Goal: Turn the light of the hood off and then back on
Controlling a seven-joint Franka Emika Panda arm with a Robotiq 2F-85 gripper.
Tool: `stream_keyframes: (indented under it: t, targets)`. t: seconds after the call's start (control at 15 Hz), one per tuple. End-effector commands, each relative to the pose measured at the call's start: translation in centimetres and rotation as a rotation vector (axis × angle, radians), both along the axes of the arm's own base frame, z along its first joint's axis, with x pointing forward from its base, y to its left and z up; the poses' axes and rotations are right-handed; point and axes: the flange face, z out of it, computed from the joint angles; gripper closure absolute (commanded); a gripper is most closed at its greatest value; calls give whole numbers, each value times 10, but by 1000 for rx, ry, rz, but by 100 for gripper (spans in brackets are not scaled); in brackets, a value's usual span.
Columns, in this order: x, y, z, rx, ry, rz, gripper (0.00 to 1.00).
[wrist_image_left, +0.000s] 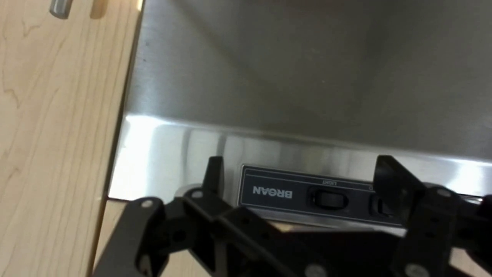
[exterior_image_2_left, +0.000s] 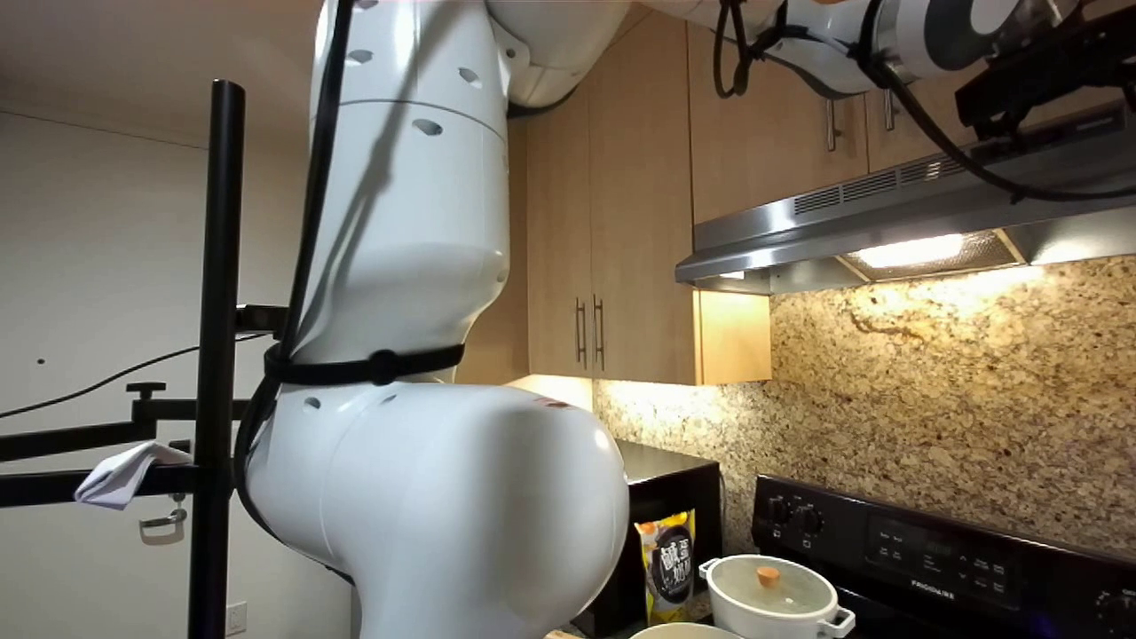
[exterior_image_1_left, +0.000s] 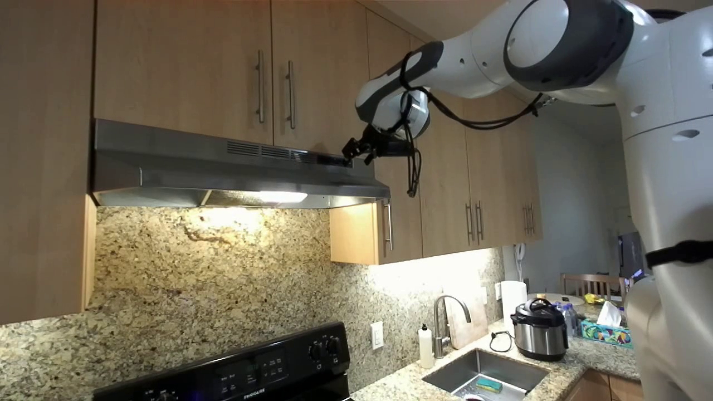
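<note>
– Starting at the hand (wrist_image_left: 299, 170), spread wide, gripping nothing! And the switch (wrist_image_left: 329, 199) marked LIGHT?

– Ahead, between the fingers (wrist_image_left: 213, 173) in the wrist view, closer to the fingertip on that view's right! Lying lengthwise along the dark panel (wrist_image_left: 300, 198), nearly in line from fingertip to fingertip.

– Touching?

– Can't tell. Probably needing a slight slide away from the BROAN lettering (wrist_image_left: 272, 192).

– And farther off?

– Under the steel hood (exterior_image_1_left: 250, 175), to the light (exterior_image_1_left: 283, 197): glowing in both exterior views, so presumably due for switching off.
</note>
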Motion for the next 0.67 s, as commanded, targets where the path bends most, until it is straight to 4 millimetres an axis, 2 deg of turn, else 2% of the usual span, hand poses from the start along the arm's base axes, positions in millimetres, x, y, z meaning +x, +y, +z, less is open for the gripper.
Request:
stream_keyframes:
  t: [0.0,0.6]
  targets:
    - [9,-3,6,-25,-3,26,0]
    - [22,-12,5,-33,1,-1,0]
